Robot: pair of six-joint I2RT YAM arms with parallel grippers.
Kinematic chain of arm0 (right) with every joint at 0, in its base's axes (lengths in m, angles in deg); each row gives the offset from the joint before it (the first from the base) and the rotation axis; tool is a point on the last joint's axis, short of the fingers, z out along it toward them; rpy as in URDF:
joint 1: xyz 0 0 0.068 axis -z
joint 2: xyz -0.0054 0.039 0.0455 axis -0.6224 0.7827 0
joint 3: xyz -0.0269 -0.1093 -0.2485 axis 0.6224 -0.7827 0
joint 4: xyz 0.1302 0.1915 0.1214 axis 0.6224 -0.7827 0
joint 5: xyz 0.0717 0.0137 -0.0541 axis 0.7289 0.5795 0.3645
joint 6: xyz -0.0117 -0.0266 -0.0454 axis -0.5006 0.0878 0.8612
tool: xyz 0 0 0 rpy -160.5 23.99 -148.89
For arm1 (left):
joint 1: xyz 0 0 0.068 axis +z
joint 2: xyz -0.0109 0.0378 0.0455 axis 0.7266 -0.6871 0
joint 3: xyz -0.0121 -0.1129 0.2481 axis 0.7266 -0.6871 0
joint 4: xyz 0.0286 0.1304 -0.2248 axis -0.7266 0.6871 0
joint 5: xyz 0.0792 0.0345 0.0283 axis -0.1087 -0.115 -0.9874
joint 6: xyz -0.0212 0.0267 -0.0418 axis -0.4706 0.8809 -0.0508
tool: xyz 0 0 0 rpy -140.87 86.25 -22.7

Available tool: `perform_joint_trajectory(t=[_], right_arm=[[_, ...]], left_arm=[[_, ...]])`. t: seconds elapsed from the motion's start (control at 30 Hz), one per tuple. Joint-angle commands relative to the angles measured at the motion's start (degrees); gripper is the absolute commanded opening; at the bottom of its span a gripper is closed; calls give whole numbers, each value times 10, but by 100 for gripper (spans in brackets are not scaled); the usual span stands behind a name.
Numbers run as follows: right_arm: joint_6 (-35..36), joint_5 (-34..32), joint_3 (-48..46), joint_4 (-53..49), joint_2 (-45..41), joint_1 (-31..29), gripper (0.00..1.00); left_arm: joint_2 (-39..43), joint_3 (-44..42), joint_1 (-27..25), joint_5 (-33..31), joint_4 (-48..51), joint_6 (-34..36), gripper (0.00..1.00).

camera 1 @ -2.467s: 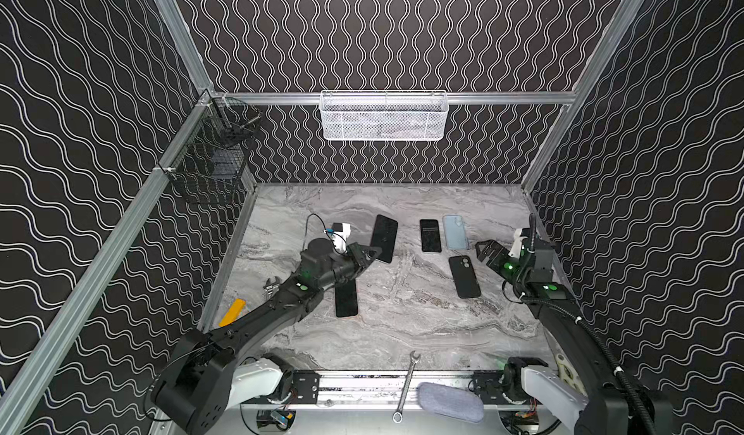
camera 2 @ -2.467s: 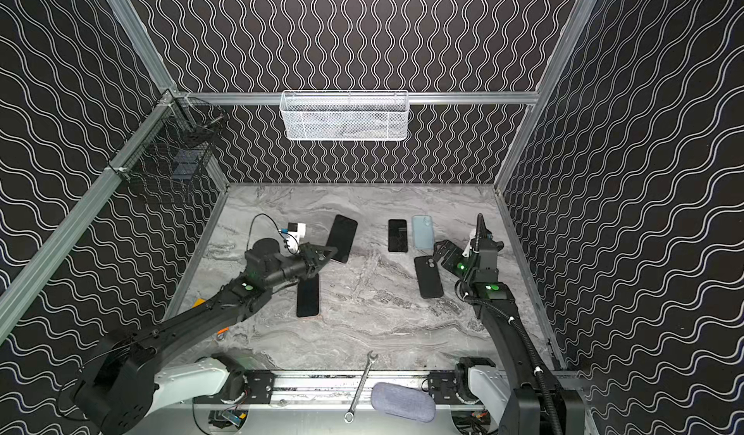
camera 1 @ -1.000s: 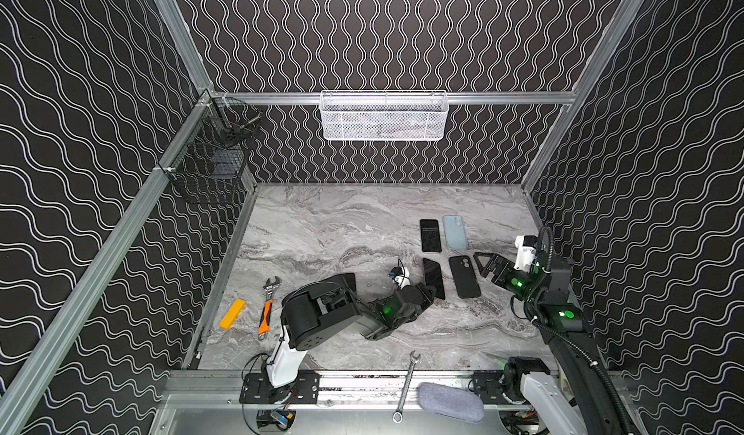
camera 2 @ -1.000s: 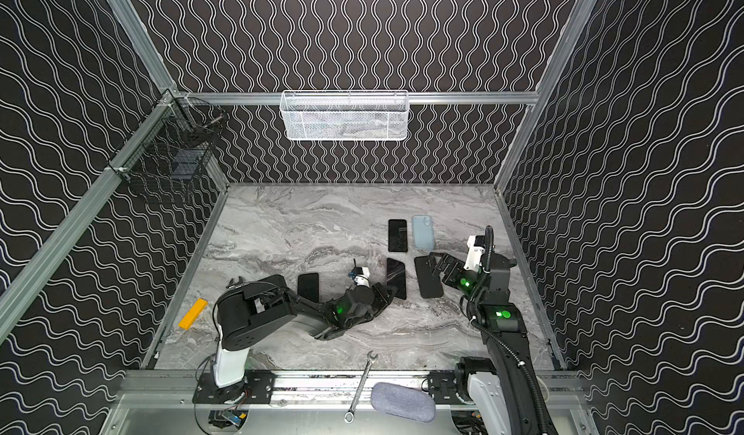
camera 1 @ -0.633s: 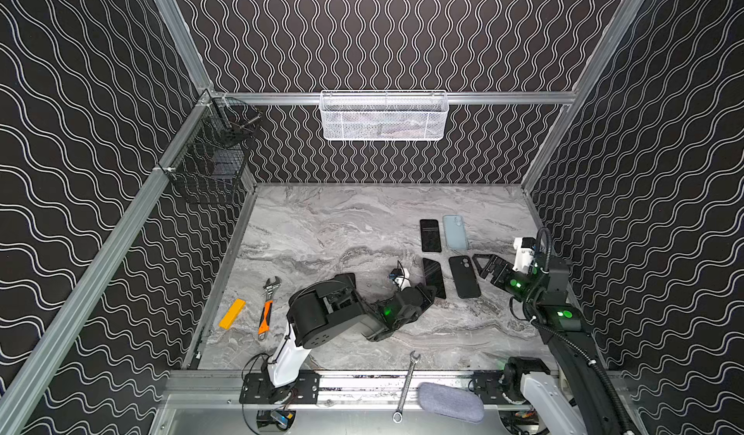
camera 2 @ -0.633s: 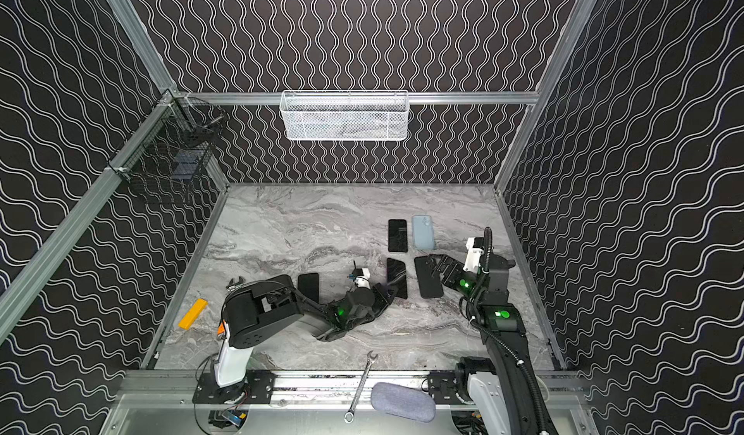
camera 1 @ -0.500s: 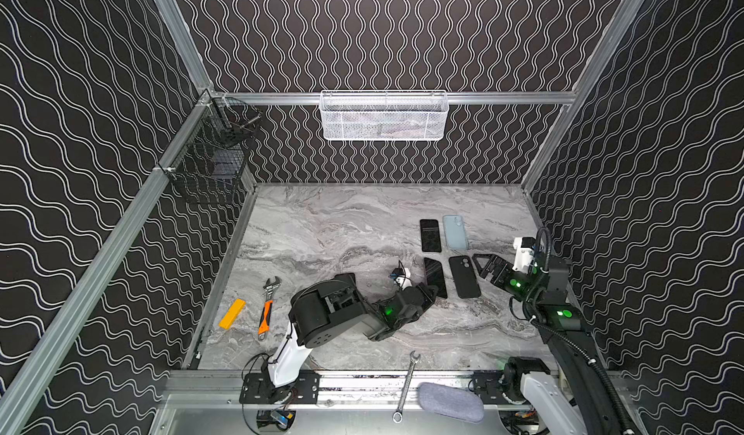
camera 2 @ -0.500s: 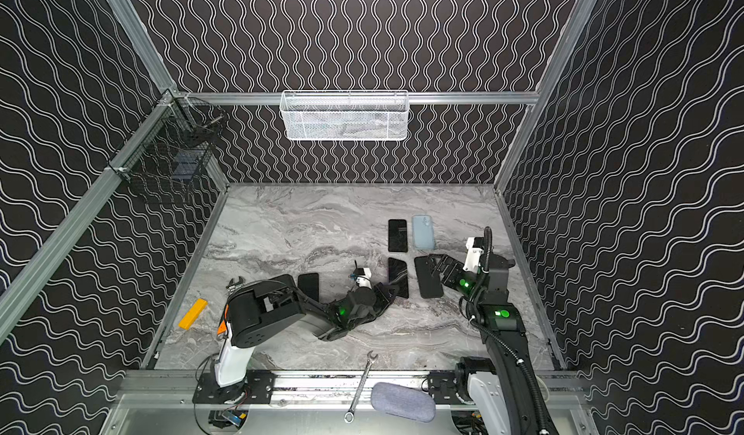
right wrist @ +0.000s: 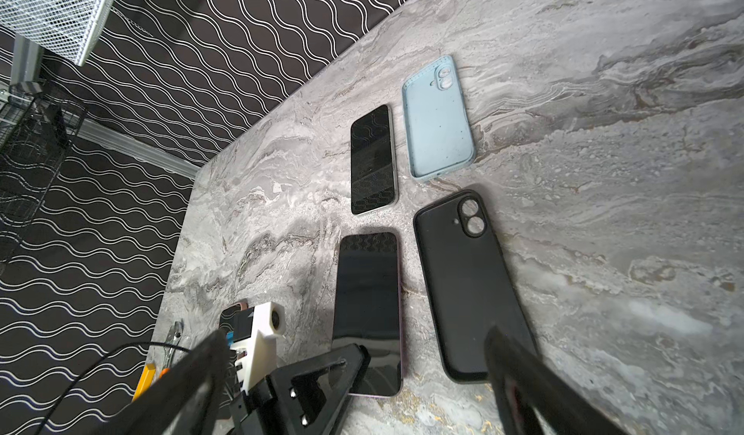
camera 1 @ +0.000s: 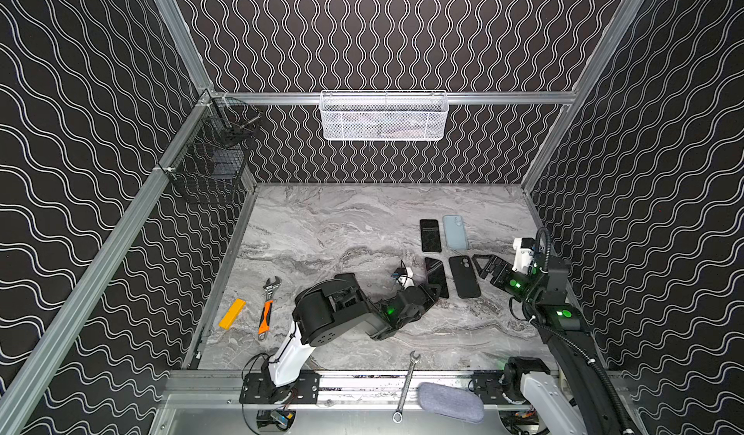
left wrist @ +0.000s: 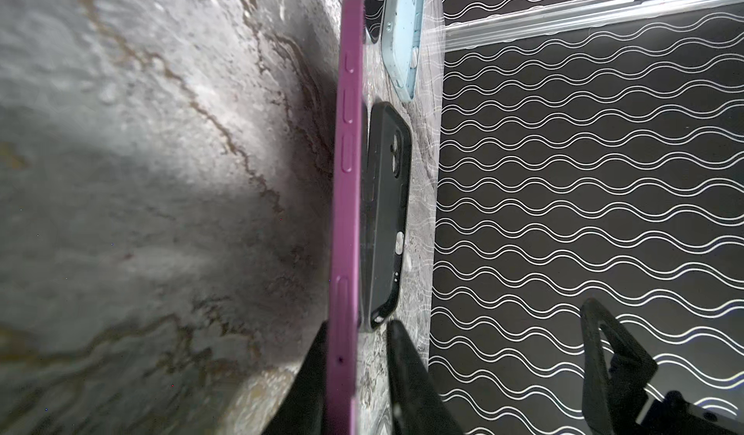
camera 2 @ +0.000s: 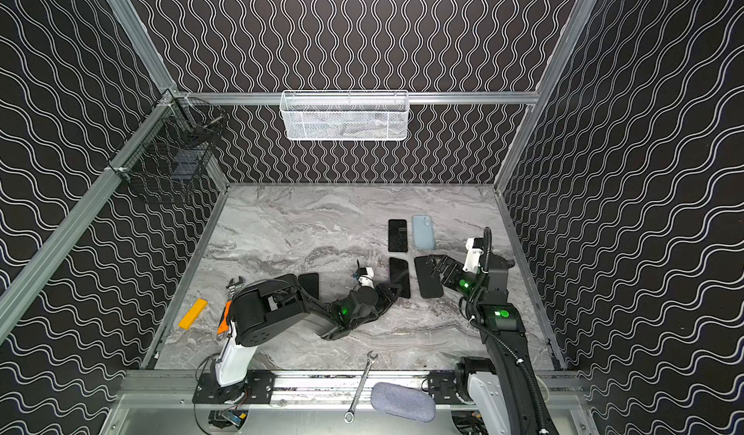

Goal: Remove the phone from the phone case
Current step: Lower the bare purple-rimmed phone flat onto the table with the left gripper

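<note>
Phone (right wrist: 368,300) is tilted, near edge off the counter (right wrist: 604,171), beside the black case (right wrist: 471,284). Left fingers (left wrist: 408,376) are a little open around the phone's end. Right fingers (right wrist: 515,372) are wide open.

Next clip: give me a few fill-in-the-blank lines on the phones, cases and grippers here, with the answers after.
1. The case beside the farther phone is light ____.
2. The phone between the fingers of the left gripper shows a ____ edge in the left wrist view.
3. The fingers of the right gripper stand wide ____, holding nothing.
4. The adjustable wrench has an ____ handle.
Answers: blue; purple; open; orange.
</note>
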Motion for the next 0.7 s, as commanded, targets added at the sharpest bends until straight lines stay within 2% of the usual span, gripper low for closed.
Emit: perform_joint_trajectory(t=[0.0,0.17,0.3,0.67], right_arm=[[-1,0,0,8,2,0,100],[-6,8,1,15,8,0,100],[-9,12,1,18,12,0,100],[-6,3,4,12,10,0,100]], left_arm=[[-3,0,3,7,-24,20,32],[5,-6,5,9,-15,34,41],[25,5,10,27,45,52,46],[30,35,14,54,124,82,49]])
